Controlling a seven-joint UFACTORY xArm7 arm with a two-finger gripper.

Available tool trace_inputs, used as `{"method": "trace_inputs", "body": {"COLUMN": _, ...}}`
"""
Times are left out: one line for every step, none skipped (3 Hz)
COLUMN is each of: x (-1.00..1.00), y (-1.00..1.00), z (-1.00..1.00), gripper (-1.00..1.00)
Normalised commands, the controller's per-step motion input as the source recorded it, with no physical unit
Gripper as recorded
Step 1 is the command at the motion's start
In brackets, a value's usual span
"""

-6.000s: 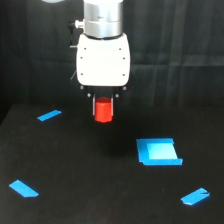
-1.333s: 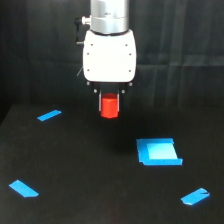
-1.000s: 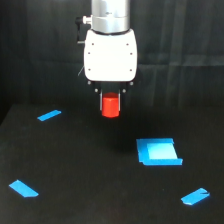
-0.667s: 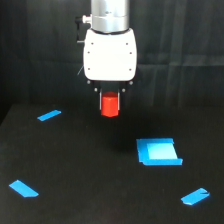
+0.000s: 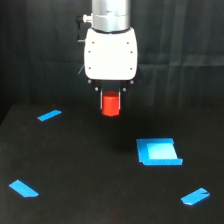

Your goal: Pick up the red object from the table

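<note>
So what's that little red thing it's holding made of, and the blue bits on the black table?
The red object looks like matte plastic or painted wood: even colour, no shine; I can't tell which. The blue strips lie flat like tape. The blue square patch looks like paper or tape with a paler centre. The table appears dull black, maybe cloth or matte board.

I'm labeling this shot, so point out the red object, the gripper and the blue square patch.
red object (image 5: pixel 111 104), exterior view, its front face.
gripper (image 5: pixel 111 95), exterior view, between its fingertips.
blue square patch (image 5: pixel 158 151), exterior view, its middle.
</note>
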Motion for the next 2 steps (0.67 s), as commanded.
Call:
{"method": "trace_inputs", "body": {"x": 0.13, "y": -0.03, "z": 0.09, "gripper": -0.94}}
{"method": "trace_inputs", "body": {"x": -0.02, "y": 0.00, "z": -0.01, "gripper": -1.00}}
